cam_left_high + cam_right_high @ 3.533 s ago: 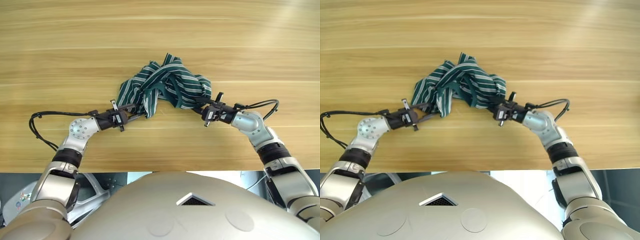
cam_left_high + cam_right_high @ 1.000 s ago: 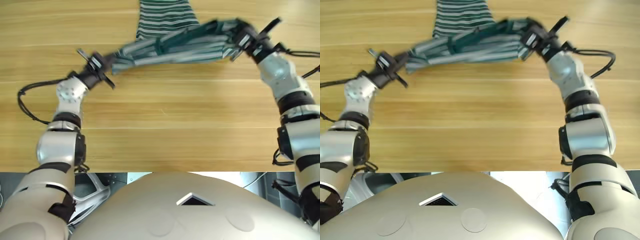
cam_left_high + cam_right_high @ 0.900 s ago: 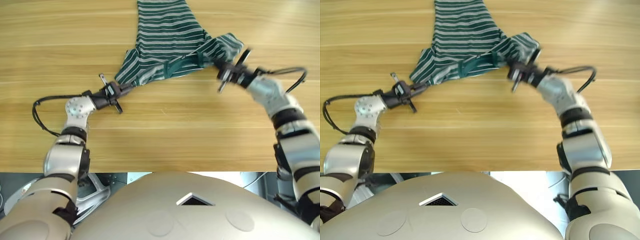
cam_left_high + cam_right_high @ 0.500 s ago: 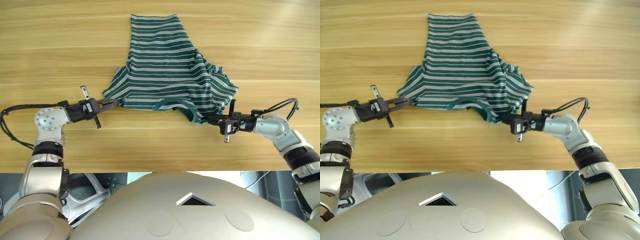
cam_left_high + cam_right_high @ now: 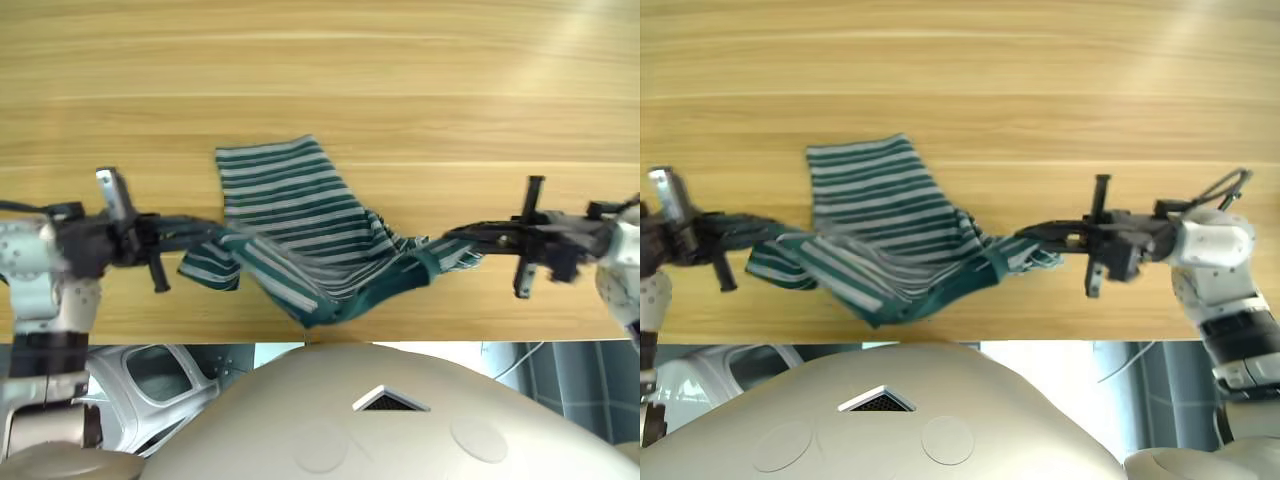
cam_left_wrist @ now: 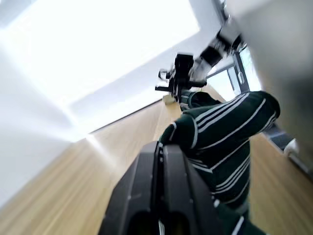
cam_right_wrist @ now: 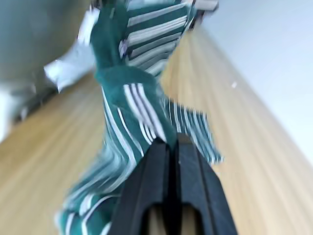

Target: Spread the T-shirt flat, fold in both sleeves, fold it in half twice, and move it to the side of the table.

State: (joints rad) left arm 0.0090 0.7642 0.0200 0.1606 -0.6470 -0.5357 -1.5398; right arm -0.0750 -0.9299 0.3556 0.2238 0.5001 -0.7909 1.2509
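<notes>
The T-shirt (image 5: 300, 235), dark green with pale stripes, hangs stretched between my two grippers above the front part of the wooden table (image 5: 400, 90). My left gripper (image 5: 205, 230) is shut on one bunched shoulder end. My right gripper (image 5: 452, 238) is shut on the other end. The shirt's middle sags to the table's front edge, and its far hem lies on the wood. In the left wrist view the shut fingers (image 6: 164, 147) pinch striped cloth (image 6: 225, 127), with the right gripper (image 6: 182, 73) farther off. The right wrist view has the shirt (image 7: 134, 105) clamped at the fingertips (image 7: 168, 143).
The table stretches wide and bare beyond the shirt (image 5: 1040, 80). Its front edge (image 5: 500, 338) runs just below the hanging cloth, with floor and equipment underneath.
Both grippers have lifted the shirt. They now stand wider apart, and the shirt's middle droops where it lay flat before.
</notes>
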